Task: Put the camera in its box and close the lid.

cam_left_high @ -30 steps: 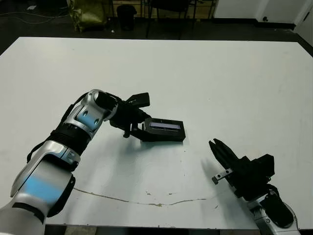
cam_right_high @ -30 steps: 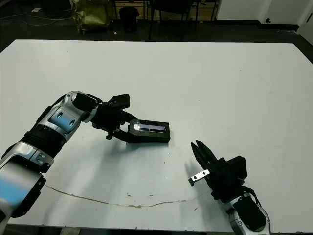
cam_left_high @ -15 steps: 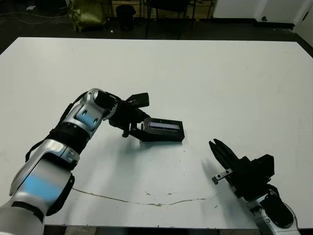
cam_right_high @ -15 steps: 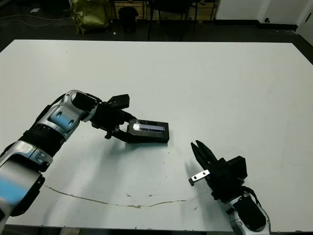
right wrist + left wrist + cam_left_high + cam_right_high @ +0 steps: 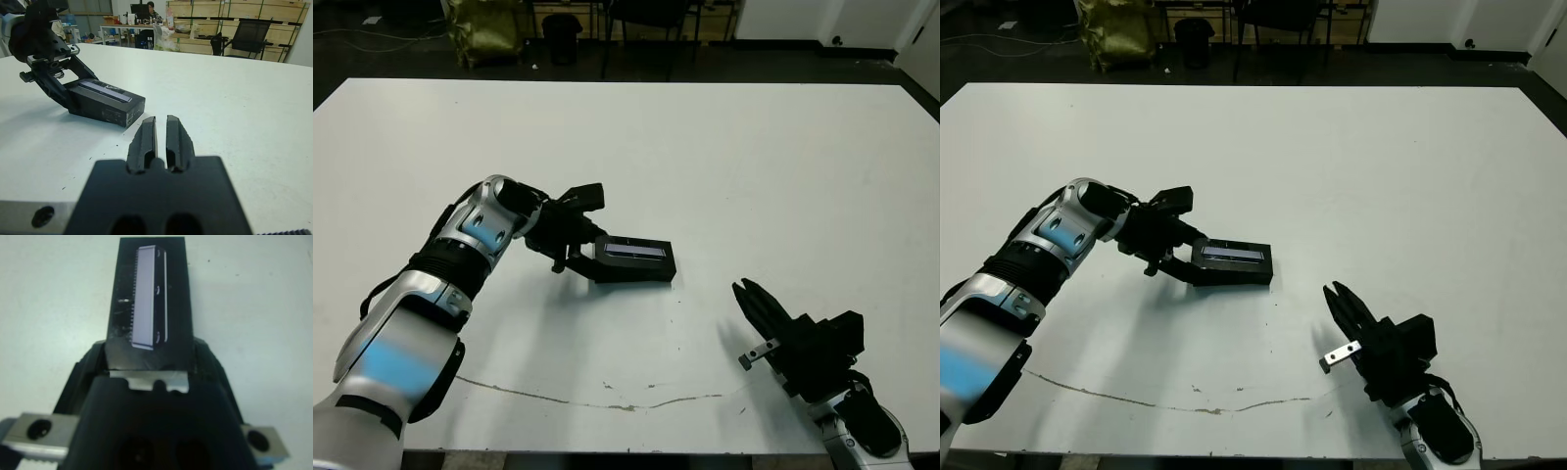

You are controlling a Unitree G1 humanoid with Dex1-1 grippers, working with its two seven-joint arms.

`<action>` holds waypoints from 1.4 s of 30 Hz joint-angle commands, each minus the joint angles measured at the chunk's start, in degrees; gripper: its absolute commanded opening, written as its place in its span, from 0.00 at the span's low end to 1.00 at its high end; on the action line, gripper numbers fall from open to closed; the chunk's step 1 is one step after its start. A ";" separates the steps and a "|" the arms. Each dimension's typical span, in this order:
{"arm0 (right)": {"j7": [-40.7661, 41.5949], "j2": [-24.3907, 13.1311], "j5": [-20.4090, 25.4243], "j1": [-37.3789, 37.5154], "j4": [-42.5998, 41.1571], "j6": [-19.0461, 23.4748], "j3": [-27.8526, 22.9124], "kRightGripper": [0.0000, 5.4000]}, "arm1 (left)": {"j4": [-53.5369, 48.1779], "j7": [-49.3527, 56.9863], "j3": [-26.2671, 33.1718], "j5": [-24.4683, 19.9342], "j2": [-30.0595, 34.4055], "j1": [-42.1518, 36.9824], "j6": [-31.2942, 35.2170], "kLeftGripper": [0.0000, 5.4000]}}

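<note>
Change: the box with its lid (image 5: 633, 258) sits a bit farther toward the robot's left than it did a second ago, and it lies flatter on the table (image 5: 754, 166) now.
Left gripper (image 5: 590, 257): it has stayed at the box's left end; its two black fingers sit one on each side of that end (the left wrist view shows them hugging the box's sides).
Right gripper (image 5: 751, 299): it has not moved; it is near the front edge of the table, well apart from the box, with its two fingers pressed close and nothing between them.
Where the box is: near the middle of the table, a little to the robot's left, lying long-ways across.
Lid (image 5: 149, 303): flat, black and box-shaped, on top of the box, with a long pale shiny strip down its middle.
Box sides: plain dark walls with square corners (the right wrist view shows one short end, a bit scuffed).
Camera: cannot be seen; the lid covers the box.
Table top: white, smooth and hard, with small dark specks and a thin brownish wavy line (image 5: 607, 403) near the front edge.
Left arm (image 5: 460, 255): silver and black shells with round joints.
</note>
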 commanded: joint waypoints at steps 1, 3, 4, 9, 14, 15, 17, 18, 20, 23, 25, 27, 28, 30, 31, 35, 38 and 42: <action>-0.64 -0.35 -0.33 0.36 -0.25 1.34 -0.29 0.00 | 5.03 1.33 -0.66 3.72 2.84 1.62 0.39 0.45; -0.36 -0.30 0.11 0.29 -0.08 1.14 -0.33 0.00 | 5.88 1.41 -0.59 3.80 2.74 1.48 0.25 0.45; -0.16 -0.36 0.21 0.17 0.16 0.92 -0.37 0.00 | 6.50 1.43 -0.51 3.76 2.59 1.33 0.78 0.45; -0.51 -0.49 0.28 0.27 -0.67 1.96 -0.42 0.00 | 7.52 1.86 -0.05 3.65 2.36 1.64 1.65 0.45; 0.12 -0.50 0.43 -0.10 0.19 0.85 -0.58 0.00 | 7.48 1.71 0.65 3.08 2.40 2.69 1.59 0.45; 0.03 -0.52 0.49 -0.04 -0.07 1.28 -0.59 0.00 | 7.38 1.82 0.87 2.92 2.45 3.10 1.43 0.45; -0.28 -0.68 0.34 0.17 -0.71 2.15 -0.60 0.00 | 7.40 1.79 1.28 2.66 2.43 3.68 1.56 0.45; -0.52 -0.74 0.06 0.32 -1.01 2.39 -0.58 0.00 | 7.67 1.72 1.57 2.42 2.31 3.95 2.08 0.45; -0.23 -0.58 0.00 0.31 -0.34 1.40 -0.63 0.00 | 7.80 2.13 1.95 2.27 2.05 4.74 2.91 0.45; -0.13 -0.40 0.11 0.29 0.12 1.09 -0.64 0.00 | 6.64 3.79 1.78 3.06 1.94 6.56 1.88 0.45; 0.03 -0.28 0.70 0.41 0.00 1.33 -0.71 0.00 | 5.39 5.10 1.53 3.61 2.21 8.19 -1.38 0.45; 0.16 -0.28 0.91 0.43 0.01 1.24 -0.75 0.00 | 5.20 4.53 0.59 4.27 2.59 9.26 -6.42 0.48; 0.33 -0.28 1.00 0.36 0.27 0.96 -0.78 0.00 | 5.24 4.38 -0.41 5.20 2.93 9.50 -9.43 0.52; 0.00 -0.34 0.69 0.47 0.13 1.23 -0.82 0.00 | 5.44 4.83 -2.80 7.67 3.74 9.60 -15.07 0.61; -0.12 -0.35 0.74 0.59 -0.07 1.52 -0.86 0.00 | 5.79 4.81 -3.72 8.47 4.05 9.51 -16.10 0.65; 0.87 -0.33 1.04 0.38 1.09 -0.43 -1.02 0.00 | 6.89 3.59 -5.81 9.60 5.77 9.26 -19.00 0.82; 0.54 -0.59 0.61 0.44 0.86 -0.09 -0.94 0.00 | 8.57 3.42 -6.48 9.89 7.04 9.29 -20.29 0.94; 1.03 -0.67 0.78 0.31 1.35 -0.69 -1.00 0.00 | 10.56 2.91 -7.20 10.38 9.09 9.43 -21.29 1.00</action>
